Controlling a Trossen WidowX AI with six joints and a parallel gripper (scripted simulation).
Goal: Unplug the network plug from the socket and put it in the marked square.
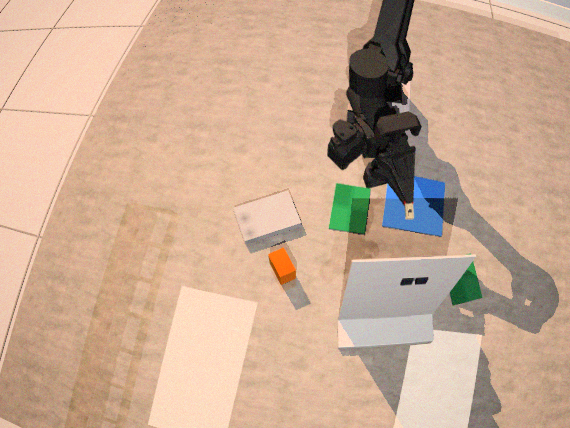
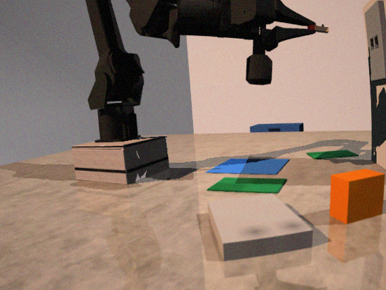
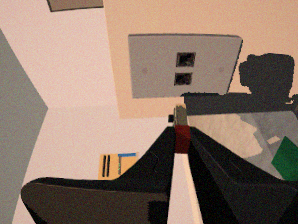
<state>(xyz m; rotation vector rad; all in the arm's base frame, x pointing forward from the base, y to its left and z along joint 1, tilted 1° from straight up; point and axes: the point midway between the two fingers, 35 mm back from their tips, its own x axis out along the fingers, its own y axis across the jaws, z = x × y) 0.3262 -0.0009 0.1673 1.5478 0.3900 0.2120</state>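
Note:
My gripper (image 1: 409,202) (image 2: 312,27) (image 3: 179,133) is shut on the plug and holds it high above the table, level and pointing toward the panel. The cream plug (image 1: 409,213) (image 2: 322,28) (image 3: 180,117) sticks out past the red part between the fingertips, clear of the panel. The upright grey panel (image 1: 370,295) (image 2: 377,24) (image 3: 155,62) has two dark sockets (image 1: 421,281) (image 2: 376,41) (image 3: 185,59), both empty. A flat blue square (image 1: 400,217) (image 2: 225,167) lies on the table below the plug, on the arm's side of the panel.
A green patch (image 1: 345,200) (image 2: 223,184) lies beside the blue square, another green patch (image 1: 467,287) (image 2: 332,154) near the panel. A low grey box (image 1: 267,215) (image 2: 254,217) and an upright orange block (image 1: 282,265) (image 2: 366,196) stand to one side. A blue box (image 2: 275,127) is farther back.

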